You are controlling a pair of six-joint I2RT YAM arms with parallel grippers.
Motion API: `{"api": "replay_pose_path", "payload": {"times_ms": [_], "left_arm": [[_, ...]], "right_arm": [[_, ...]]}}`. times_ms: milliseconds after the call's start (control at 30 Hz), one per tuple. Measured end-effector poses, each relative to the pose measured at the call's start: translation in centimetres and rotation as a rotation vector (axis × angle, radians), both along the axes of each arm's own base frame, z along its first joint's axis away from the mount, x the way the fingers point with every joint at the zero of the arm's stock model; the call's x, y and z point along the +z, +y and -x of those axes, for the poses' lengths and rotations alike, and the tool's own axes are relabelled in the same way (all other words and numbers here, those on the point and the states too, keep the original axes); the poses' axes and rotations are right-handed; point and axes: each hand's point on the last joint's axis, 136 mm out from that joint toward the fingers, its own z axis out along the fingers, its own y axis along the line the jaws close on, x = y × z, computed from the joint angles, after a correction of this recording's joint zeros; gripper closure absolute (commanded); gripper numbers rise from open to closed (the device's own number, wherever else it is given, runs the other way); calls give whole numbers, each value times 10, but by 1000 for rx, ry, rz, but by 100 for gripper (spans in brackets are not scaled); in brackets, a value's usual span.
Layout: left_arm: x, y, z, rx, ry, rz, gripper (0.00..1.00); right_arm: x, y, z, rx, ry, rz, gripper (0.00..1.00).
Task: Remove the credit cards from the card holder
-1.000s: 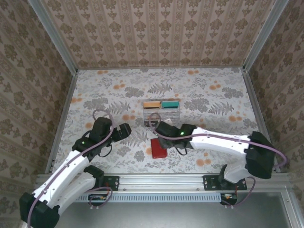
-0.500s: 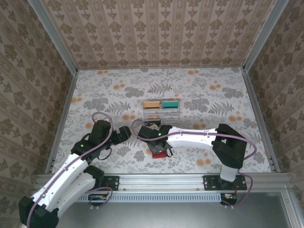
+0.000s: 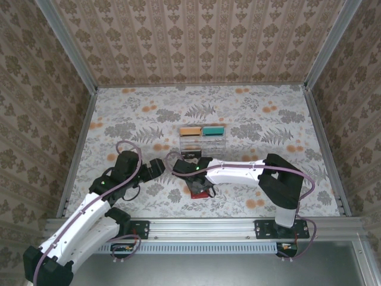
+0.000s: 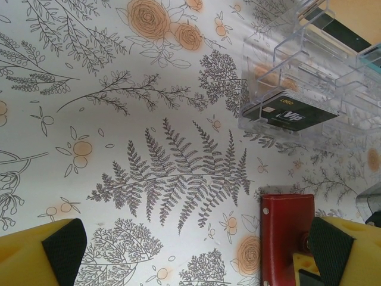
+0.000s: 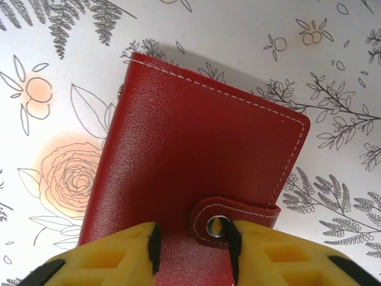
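Card holder [image 5: 196, 155]: likely light, supple, slick; take by snap tab [image 5: 238, 217] | right end effector [image 5: 193, 244]: part-open astride tab, unclamped | left end effector [image 4: 196, 247]: wide open, empty

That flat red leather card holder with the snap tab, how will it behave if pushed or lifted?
The flat red leather card holder lies flat, so it would probably slide rather than tip. Its stitched leather looks bendable, not rigid. The smooth sheen suggests it may slip.

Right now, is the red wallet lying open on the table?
No, the wallet lies closed, its red cover facing up and its snap tab folded over the front.
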Motion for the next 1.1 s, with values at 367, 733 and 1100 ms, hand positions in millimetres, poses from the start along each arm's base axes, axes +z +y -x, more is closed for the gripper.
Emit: {"api": "replay_pose_path", "payload": {"times_ms": [367,733,1100], "left_arm": [[-3,-17,0,-43,40,57,9],[0,-66,-12,-98,114,250,100],[-48,-119,-7,-145,292,370,100]], "right_arm": [[-1,-7,-2,-33,-2,-11,100],[3,0,2,-28,-23,-143,100],[5,18,-1,-13,-34,-240,100]]}}
